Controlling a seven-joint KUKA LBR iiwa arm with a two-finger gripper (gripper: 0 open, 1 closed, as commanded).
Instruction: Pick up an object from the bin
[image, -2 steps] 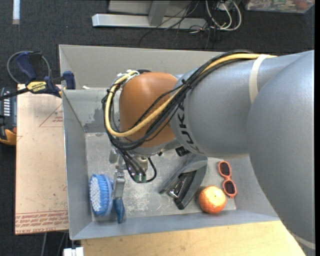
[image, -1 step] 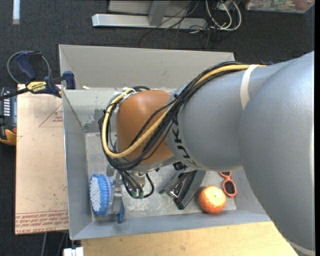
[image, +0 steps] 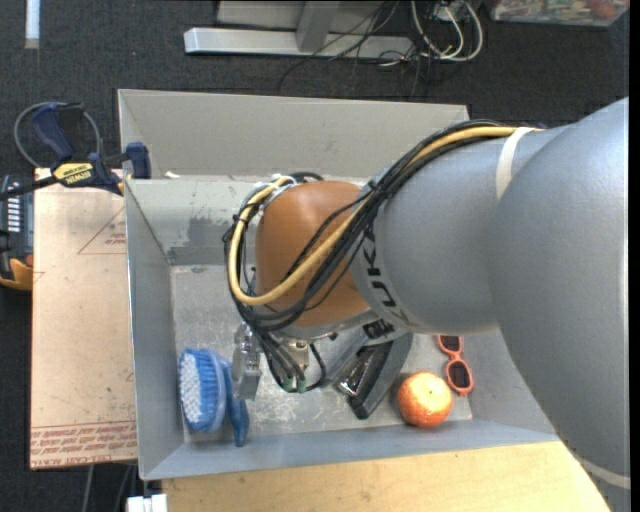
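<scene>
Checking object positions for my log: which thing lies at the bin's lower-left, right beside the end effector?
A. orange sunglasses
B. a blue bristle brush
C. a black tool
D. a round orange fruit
B: the blue bristle brush lies at the lower-left of the bin, just left of the end effector, while the orange fruit and orange sunglasses lie over at the right.

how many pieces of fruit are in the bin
1. The orange-red fruit lies by the bin's near wall, beside the orange sunglasses. The arm may hide more.
</scene>
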